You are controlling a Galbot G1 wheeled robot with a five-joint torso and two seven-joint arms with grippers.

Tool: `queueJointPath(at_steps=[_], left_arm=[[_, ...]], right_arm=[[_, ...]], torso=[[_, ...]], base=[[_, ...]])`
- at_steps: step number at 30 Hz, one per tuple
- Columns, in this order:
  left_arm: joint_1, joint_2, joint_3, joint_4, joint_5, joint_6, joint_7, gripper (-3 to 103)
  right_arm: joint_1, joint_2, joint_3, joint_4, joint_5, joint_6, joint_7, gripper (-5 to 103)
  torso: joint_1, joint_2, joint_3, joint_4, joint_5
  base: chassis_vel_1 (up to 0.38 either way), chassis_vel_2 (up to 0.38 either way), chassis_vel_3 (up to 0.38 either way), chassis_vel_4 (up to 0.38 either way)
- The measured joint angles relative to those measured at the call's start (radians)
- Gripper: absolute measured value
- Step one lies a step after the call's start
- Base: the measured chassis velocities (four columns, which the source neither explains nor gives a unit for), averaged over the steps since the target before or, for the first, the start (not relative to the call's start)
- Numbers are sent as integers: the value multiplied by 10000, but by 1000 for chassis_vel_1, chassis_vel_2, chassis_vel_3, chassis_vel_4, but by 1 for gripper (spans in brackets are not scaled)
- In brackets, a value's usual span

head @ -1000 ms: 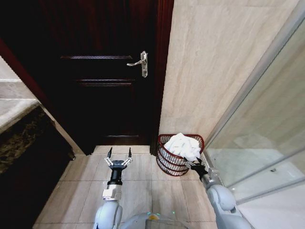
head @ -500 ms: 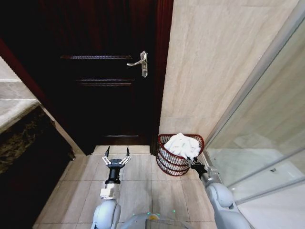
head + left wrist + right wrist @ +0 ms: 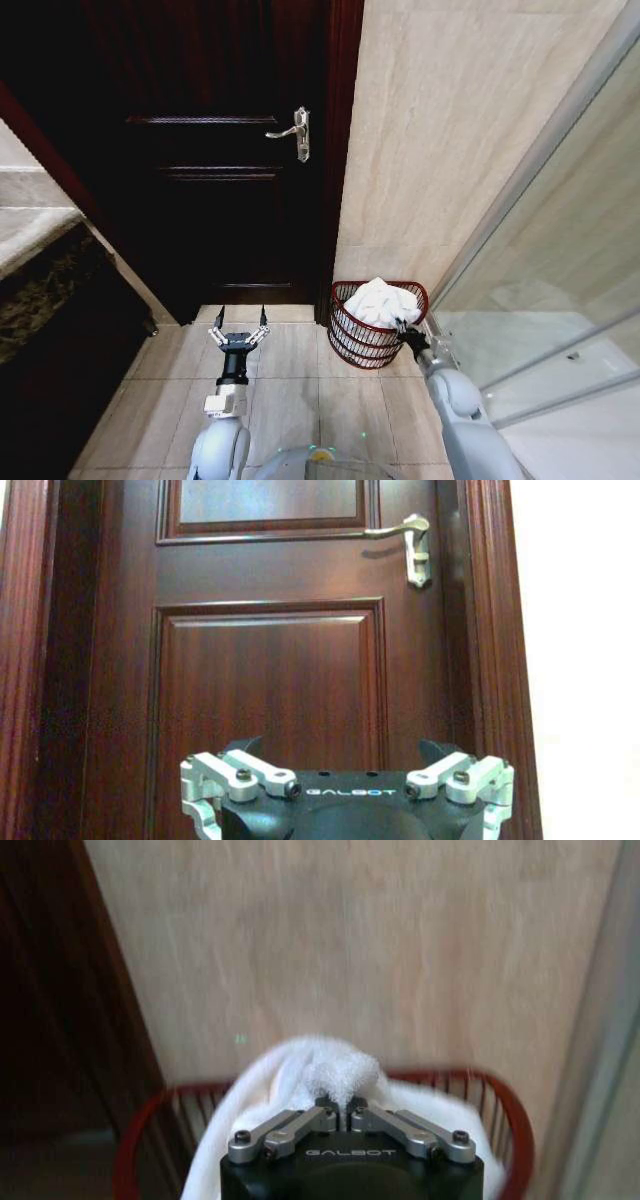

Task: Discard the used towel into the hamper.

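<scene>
On the tiled bathroom floor [image 3: 300,400] beside the dark wooden door [image 3: 220,180], the right claw [image 3: 403,329] is pinching a soft, light, crumpled white towel [image 3: 380,300] by a top fold over the reddish-brown wire hamper [image 3: 355,340], while the left claw [image 3: 240,328] is hanging released.

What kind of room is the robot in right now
Most likely a bathroom: a glass shower partition, tiled floor, and a white towel held by the right gripper over a hamper.

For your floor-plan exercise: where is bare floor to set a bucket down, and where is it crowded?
Free: tiles between the left pincer and the door. Crowded: the corner by the glass panel, where the hamper holds the towel that the right pincer grips.
</scene>
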Motion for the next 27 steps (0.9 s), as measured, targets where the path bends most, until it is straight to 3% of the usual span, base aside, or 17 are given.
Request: queueJointPath(at_steps=[4,6,11,17,27], left_arm=[[-14,0,13,19,9,0,3,100],[-15,0,-9,16,9,-1,4,100],[8,0,-125,-24,13,-32,0,100],[116,0,-183,-133,16,-113,-87,100],[363,0,-489,-401,15,-223,-113,100]], right_arm=[[757,-171,-173,-304,73,-520,44,3],[1127,-401,-379,-503,132,-1168,88,3],[1512,-967,-639,-779,-5,-2497,-704,3],[2061,-1259,-836,-1290,-188,-3156,-1366,3],[3232,-1675,-1550,-2643,-206,-4021,-1580,3]], torso=[[0,0,0,0,0],[0,0,0,1,0],[0,0,0,-2,0],[0,0,-1,-1,0],[0,1,-2,0,-1]], base=[[0,0,0,0],[0,0,0,0],[0,0,0,0],[0,0,0,0],[0,0,0,0]])
